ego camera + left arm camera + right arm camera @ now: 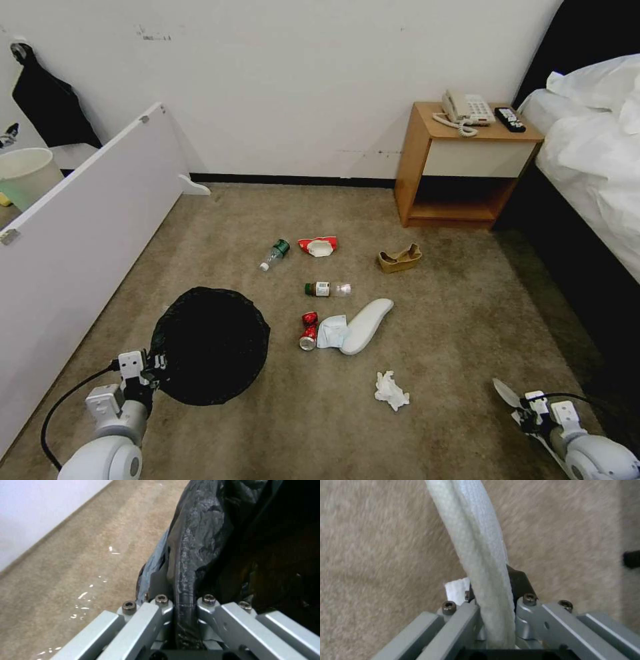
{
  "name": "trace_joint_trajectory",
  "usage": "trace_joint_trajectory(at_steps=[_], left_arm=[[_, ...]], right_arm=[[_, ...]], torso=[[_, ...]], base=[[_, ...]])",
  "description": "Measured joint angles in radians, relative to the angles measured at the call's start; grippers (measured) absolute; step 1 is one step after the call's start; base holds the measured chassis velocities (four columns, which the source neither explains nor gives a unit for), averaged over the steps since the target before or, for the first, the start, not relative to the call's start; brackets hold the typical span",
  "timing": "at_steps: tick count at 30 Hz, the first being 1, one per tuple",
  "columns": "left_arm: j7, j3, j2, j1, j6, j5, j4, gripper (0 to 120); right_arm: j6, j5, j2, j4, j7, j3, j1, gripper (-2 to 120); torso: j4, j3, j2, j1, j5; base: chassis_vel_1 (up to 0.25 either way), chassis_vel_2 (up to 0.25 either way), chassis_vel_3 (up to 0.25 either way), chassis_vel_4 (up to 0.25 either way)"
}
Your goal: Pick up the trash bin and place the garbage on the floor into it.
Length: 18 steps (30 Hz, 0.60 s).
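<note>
The left pincer (155,375) is clamped on the rim of the trash bin (210,345), held low at the robot's left, while the right pincer (519,405), across the floor (460,333) at the robot's right, grips a white slipper (480,555) whose long axis runs straight out from its jaws.

Can't make out any actual text here. White label on the clear bottle (327,289) in the middle of the floor (453,347), but way too small to read. Same deal with the green-labelled bottle (275,254) and the red cans (309,331), no legible brand. Keypad on the phone (467,108) and buttons on the remote (510,119), no readable digits.
</note>
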Motion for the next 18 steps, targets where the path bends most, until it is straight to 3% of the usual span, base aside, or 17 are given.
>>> trace_joint_trajectory(at_steps=[11, 18], left_arm=[[-0.023, 0.039, 0.088, -0.023, 0.063, -0.107, -0.015, 2], [-0.036, 0.063, 0.109, -0.034, 0.090, -0.156, -0.027, 2]], right_arm=[[0.030, -0.047, -0.125, 0.160, 0.022, 0.239, -0.154, 3], [0.032, -0.045, -0.179, 0.270, 0.045, 0.337, -0.205, 3]], torso=[[-0.0001, 0.000, 0.000, 0.000, 0.0000], [0.0000, 0.000, 0.000, 0.000, -0.0002]], base=[[0.000, 0.000, 0.000, 0.000], [0.000, 0.000, 0.000, 0.000]])
